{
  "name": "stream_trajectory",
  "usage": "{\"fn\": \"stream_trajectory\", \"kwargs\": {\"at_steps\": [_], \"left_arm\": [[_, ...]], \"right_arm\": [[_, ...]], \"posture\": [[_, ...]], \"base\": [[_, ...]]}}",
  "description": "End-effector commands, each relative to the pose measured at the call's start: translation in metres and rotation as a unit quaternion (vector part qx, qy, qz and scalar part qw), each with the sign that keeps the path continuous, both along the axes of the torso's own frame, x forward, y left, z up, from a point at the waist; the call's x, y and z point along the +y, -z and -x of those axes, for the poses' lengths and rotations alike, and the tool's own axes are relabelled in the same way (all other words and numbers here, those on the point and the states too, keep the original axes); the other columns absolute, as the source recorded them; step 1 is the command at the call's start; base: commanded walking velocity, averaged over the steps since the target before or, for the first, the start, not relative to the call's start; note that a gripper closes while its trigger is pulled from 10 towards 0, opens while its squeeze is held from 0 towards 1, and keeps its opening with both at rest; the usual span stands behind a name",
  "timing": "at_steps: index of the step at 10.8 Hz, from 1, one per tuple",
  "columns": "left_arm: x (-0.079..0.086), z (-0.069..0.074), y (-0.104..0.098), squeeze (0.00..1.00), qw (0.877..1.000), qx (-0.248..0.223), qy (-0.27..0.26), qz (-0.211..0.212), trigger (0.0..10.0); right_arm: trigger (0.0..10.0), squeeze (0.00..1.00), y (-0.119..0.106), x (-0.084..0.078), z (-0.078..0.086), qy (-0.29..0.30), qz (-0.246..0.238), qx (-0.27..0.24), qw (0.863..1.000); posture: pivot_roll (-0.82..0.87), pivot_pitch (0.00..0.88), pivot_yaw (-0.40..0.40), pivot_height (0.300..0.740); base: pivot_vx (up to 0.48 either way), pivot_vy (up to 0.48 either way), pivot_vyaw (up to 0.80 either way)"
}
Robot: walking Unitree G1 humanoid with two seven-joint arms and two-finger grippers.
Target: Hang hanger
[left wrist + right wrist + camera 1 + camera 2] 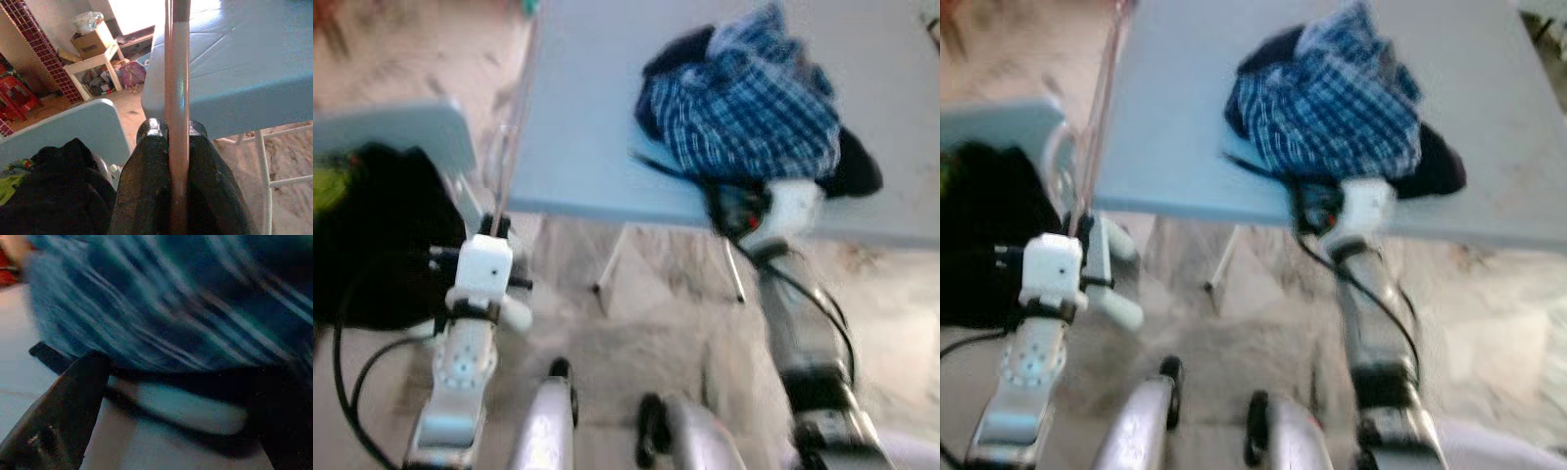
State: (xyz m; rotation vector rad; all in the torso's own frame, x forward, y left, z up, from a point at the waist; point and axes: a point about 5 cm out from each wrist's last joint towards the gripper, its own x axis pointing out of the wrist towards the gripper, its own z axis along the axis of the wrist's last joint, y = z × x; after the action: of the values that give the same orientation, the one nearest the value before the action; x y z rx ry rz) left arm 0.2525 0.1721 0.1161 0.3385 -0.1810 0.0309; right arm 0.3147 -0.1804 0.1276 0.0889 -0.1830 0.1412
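2 grippers work: the left gripper (178, 161) pinches a pink hanger (177, 73) beside the table (578, 147); the right gripper (171, 406), spread wide, reaches the checked shirt (744, 98). Hanging is not yet done.

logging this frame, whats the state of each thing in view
thin pink rod: clamped upright between the left gripper fingers
blue plaid shirt: crumpled in a heap on the light blue table, near its front edge
right gripper: open, at the shirt's edge
black cloth: bunched beside the left arm
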Motion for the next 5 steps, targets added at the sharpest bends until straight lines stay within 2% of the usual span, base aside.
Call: {"fn": "stream_trajectory", "kwargs": {"at_steps": [1,2,3,5], "left_arm": [[0.004,0.002,0.012,0.00,1.000,0.029,-0.002,0.001,10.0],[0.008,-0.001,0.016,0.00,0.999,0.034,-0.002,0.001,10.0],[0.010,-0.006,0.016,0.00,0.999,0.032,0.000,0.003,10.0],[0.007,-0.011,0.016,0.00,1.000,0.022,0.002,0.010,10.0]], "right_arm": [[10.0,0.80,0.001,-0.005,0.004,0.018,0.002,-0.004,1.000],[10.0,0.00,0.016,-0.014,0.017,0.053,0.001,0.014,0.998],[10.0,0.00,0.031,-0.019,0.033,0.081,0.001,0.030,0.996],[10.0,0.00,0.040,-0.018,0.042,0.089,0.001,0.037,0.995]], "posture": [[0.09,0.142,-0.058,0.740],[0.07,0.060,-0.035,0.740],[0.06,0.043,-0.025,0.740],[0.04,0.006,-0.014,0.740]], "base": [[0.000,0.000,0.00],[0.000,0.000,0.00],[0.000,0.000,0.00],[0.000,0.000,0.00]]}}
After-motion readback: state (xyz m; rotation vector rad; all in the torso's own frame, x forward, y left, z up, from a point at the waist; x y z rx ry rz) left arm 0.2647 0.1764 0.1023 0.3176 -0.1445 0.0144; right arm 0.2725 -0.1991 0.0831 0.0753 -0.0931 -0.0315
